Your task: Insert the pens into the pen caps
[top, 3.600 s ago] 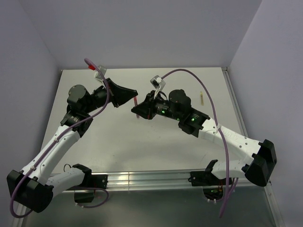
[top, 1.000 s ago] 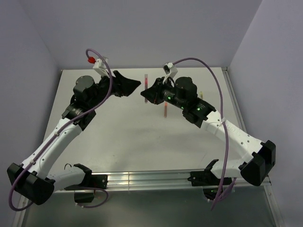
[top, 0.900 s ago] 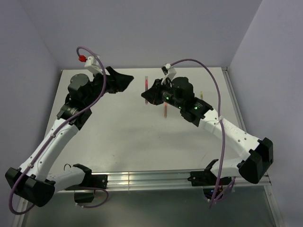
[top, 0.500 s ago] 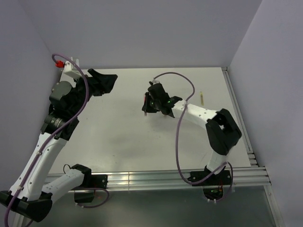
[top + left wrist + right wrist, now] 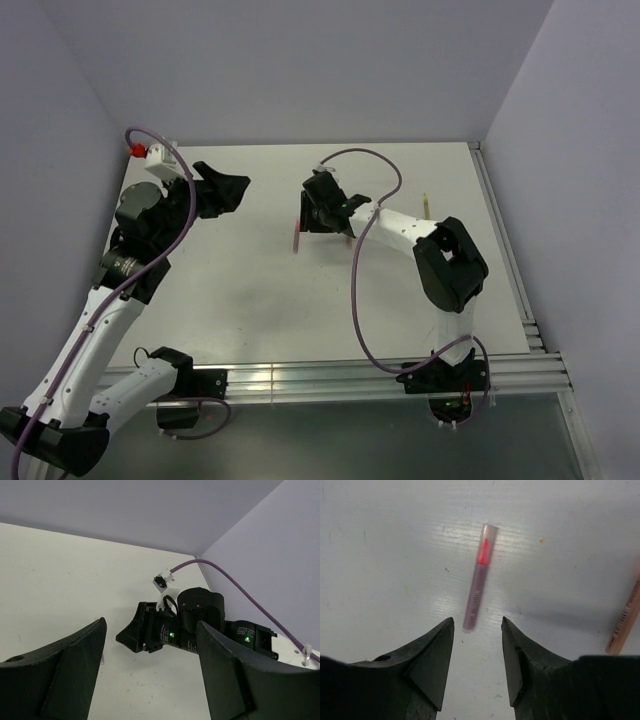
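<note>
Plain white counter (image 5: 250,300) boxed in by pale lavender walls (image 5: 300,60) on three sides, metal rail (image 5: 300,378) along the near edge. Soft, even lighting, a few faint smudges.

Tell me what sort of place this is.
Probably a robot test cell: a left arm and right arm bolted at the edge of a white table, plain walls around it, pens laid out.
</note>
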Tool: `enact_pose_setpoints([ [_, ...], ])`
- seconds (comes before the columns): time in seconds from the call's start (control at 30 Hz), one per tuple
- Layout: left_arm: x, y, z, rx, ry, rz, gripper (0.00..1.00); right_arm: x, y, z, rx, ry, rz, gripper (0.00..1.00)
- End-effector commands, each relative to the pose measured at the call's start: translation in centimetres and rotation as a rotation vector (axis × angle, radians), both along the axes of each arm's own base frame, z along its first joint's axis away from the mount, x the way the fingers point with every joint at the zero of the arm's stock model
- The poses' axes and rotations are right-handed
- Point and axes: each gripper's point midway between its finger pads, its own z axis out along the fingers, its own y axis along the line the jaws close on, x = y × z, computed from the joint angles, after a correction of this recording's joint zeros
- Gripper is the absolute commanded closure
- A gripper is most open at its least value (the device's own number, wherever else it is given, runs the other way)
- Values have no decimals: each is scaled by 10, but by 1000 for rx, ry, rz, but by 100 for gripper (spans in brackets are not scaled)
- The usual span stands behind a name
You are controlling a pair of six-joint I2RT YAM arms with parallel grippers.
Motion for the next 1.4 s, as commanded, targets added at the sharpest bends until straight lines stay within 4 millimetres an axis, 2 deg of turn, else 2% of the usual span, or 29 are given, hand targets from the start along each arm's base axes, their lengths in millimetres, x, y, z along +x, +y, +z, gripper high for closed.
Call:
enact_pose_setpoints([
  [0.0,-5,2,12,-1,-51,-7,23,13,-7,34,2,-77,-33,48],
  [0.07,-5,3,11,5,-49,-6,23,13,-13,39,-3,-84,-44,48],
  [0.13,-7,4,12,7,-53,-5,23,14,-27,43,-14,-93,-70,48],
  [0.2,-9,5,13,9,-60,-5,23,16,-41,58,6,-115,-89,47],
  [0.23,-9,5,10,14,-52,-2,22,19,-60,54,2,-104,-120,47],
  [0.27,-9,6,9,16,-51,0,22,20,-70,64,17,-121,-137,47],
  [0.33,-10,6,4,20,-41,-2,22,20,-94,58,15,-104,-175,46],
  [0.37,-10,6,4,20,-39,-3,22,25,-114,61,23,-109,-220,46],
  [0.4,-10,4,1,22,-34,-11,22,24,-126,53,15,-91,-240,46],
  [0.47,-9,4,-3,25,-20,-14,22,30,-152,49,7,-82,-297,46],
  [0.57,-10,3,-6,31,-15,-26,22,34,-177,42,1,-68,-352,46],
  [0.77,-3,7,-18,50,36,12,22,45,-207,35,-26,-47,-412,45],
  [0.93,12,15,-40,64,129,79,23,57,-238,24,-25,-15,-468,44],
  [1.13,15,14,-46,69,140,77,23,56,-278,1,-54,43,-552,44],
  [1.37,27,21,-63,64,202,116,23,57,-310,-13,-110,71,-621,43],
])
